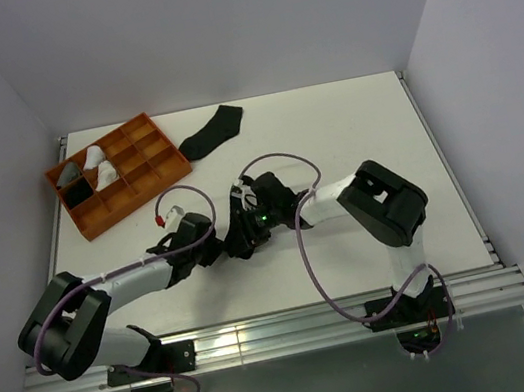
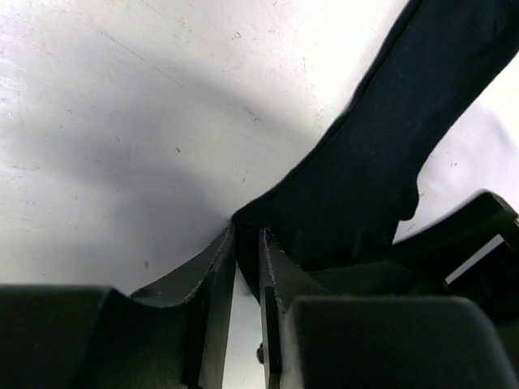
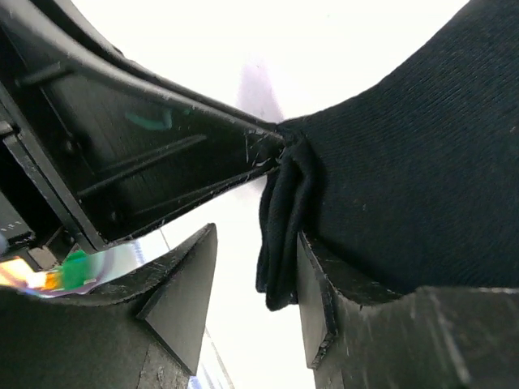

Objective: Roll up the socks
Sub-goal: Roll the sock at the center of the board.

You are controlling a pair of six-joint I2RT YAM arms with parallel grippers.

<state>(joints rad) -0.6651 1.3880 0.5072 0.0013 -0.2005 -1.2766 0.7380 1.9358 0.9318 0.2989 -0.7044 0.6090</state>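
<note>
Two socks remain unrolled, by my reading. One black knitted sock point(image 2: 381, 154) sits between the arms near the middle of the white table point(image 1: 352, 129). A second black sock point(image 1: 212, 132) lies flat farther back, just beside the orange plastic compartment tray point(image 1: 137, 204), where grey and white rolled socks point(image 1: 95, 171) fill a few left-hand compartments

The left gripper point(image 2: 246, 239) has its jaws together, clamped on the very edge of the near sock. The right gripper point(image 3: 255, 251) has its jaws apart around a bunched fold of the same sock; the fold rests against one finger, with bright table showing on the other side

This looks like the start of the roll, with the first turn being gathered at the sock's end. Next, the right jaws would probably need to close on that fold while the left keeps the edge taut, or the loose layers may slip out and unfold
</note>
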